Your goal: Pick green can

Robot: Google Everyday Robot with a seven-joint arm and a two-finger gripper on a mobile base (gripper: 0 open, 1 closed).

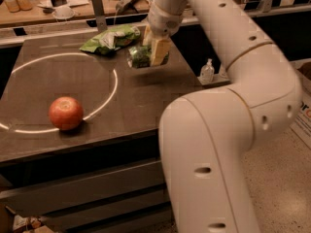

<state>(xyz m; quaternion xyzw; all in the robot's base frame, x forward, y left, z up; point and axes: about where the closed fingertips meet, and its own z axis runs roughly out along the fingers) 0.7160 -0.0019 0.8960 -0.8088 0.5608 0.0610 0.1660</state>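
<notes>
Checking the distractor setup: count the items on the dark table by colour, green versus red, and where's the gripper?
Green: 2 (small green patterned metal can, crinkled light-green foil chip bag)
Red: 1 (round red apple)
Total: 3
Gripper: at the can's right side, near the chip bag.
</notes>
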